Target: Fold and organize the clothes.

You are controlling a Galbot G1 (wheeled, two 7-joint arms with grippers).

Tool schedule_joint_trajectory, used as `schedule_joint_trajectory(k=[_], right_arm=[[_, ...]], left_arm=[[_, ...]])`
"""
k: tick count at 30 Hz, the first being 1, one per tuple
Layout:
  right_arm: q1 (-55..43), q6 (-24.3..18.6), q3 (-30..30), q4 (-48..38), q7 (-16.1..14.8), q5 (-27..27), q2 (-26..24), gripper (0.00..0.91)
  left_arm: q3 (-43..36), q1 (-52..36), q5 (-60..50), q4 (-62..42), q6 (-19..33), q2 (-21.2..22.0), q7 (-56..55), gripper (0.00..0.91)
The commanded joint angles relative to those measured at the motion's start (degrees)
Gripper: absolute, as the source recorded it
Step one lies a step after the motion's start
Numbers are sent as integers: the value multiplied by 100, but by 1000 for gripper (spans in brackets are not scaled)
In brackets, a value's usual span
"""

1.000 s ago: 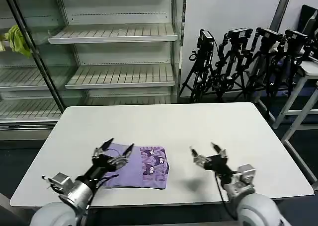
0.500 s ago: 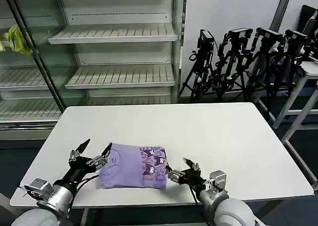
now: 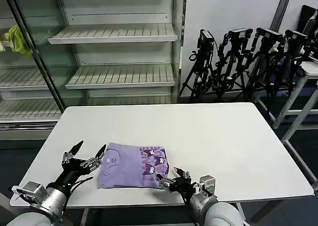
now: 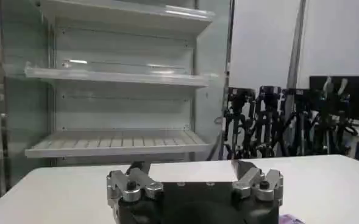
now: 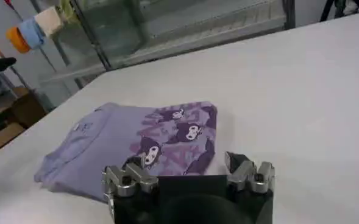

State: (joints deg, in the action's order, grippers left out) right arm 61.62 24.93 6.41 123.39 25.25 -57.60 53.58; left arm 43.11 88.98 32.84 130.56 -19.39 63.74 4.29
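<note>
T-shirt [image 3: 133, 166], lavender, folded, printed graphic up, flat on white tabletop [image 3: 223, 136] near front edge. Left end effector [image 3: 83, 156] just beside its left side, fingers apart. Right end effector [image 3: 173, 179] at its front right corner, fingers apart, empty.

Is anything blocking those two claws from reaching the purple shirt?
Nothing visible does. The folded lavender T-shirt lies on the white table with bare tabletop around it. The open left gripper hovers just off its left edge, and the open right gripper sits at its near right corner.
</note>
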Motion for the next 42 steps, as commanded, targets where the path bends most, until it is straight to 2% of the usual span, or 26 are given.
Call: schedule_joint_trajectory(k=[1,15,16,17,18,19,20,22,42], right_arm=[[-15,20,91,-173,42,-88,228,907],[-10,8,6,-379,11,1,491,907],[-6,7,5,-387,9,13,506,675],[-5,4,5,-399,4,27,524,554],[-5,5,4,-406,-1,36,535,343],[-4,5,5,-411,-5,49,547,242],[-4,6,9,-419,-13,70,565,91],[-2,6,12,-418,-19,83,577,0],[134,-94,-222,-391,-71,278,522,0]], left_arm=[[71,66,-11,-4,27,36,5,907],[45,98,1,-18,123,101,15,907],[33,96,2,-11,123,108,14,907],[23,92,2,0,123,114,14,907],[15,92,1,4,122,117,14,907],[11,94,1,11,122,119,13,907],[9,98,6,21,122,120,13,907],[9,109,24,46,122,121,14,907],[45,142,69,95,164,125,15,907]])
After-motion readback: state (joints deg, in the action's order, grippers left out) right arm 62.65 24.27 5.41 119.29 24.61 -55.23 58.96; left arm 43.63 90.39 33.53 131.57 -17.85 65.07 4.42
